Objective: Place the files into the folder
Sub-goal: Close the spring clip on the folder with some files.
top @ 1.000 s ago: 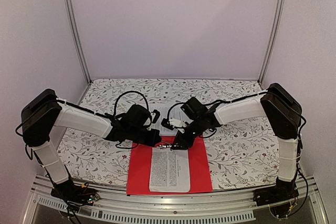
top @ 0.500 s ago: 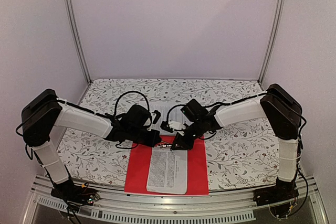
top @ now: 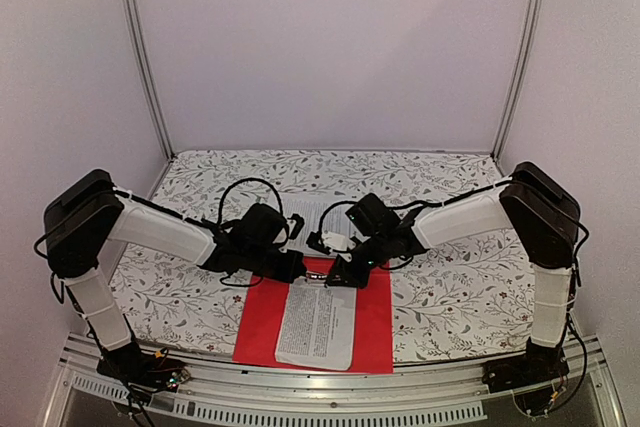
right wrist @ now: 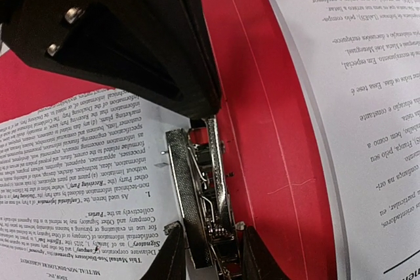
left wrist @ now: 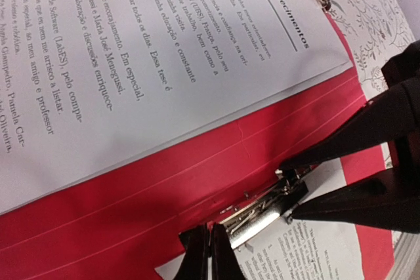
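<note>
We see the left gripper with its fingers pressed flat together and nothing between them. Their tips rest against one end of the metal clip. The right gripper comes in from the opposite side. Its two fingers sit on either side of the clip's other end and appear to pinch it, though at this close range we cannot be sure both pads bite.

The clip lies along the inner face of the red folder. From the top view, the folder lies open and flat at the near edge of the table, between the two arm bases and slightly left of centre. The grippers meet near its middle.

The near file sheet, dense with small black print, lies on the folder. It runs from the clip towards the near edge, with bare red on its left and right. The top edge of this sheet meets the clip.

The far file sheet lies just beyond the grippers, and its near edge overlaps the red plastic. The folder and both sheets rest on the floral tablecloth.
</note>
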Motion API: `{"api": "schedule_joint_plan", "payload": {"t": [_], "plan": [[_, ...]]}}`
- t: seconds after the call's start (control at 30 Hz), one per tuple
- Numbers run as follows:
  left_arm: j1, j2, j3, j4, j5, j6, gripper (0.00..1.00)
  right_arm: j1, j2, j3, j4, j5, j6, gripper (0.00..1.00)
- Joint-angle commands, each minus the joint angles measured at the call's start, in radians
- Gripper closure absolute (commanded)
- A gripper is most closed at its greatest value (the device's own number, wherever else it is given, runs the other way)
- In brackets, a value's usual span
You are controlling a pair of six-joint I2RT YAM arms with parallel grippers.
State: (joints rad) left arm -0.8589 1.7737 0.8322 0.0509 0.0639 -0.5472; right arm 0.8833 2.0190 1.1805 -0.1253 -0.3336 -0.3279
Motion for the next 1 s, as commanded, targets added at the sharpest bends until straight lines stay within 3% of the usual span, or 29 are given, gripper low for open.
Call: {"api": "schedule_joint_plan", "payload": {"t": [0.0,0.23,0.67,0.97], "plan": [[0.012,0.084,-0.088,-0.249,-0.035,-0.016,1.00,0.004,0.065,-0.058,-0.118,0.146,0.017,0.90],[0.012,0.105,-0.097,-0.256,-0.045,-0.014,1.00,0.006,0.081,-0.047,-0.131,0.160,0.025,1.00],[0.017,0.164,-0.124,-0.272,-0.059,-0.045,1.00,0.006,0.089,-0.041,-0.143,0.174,0.023,1.00],[0.015,0.033,-0.192,-0.186,-0.009,-0.003,1.00,0.007,0.096,-0.034,-0.149,0.185,0.030,1.00]]}}
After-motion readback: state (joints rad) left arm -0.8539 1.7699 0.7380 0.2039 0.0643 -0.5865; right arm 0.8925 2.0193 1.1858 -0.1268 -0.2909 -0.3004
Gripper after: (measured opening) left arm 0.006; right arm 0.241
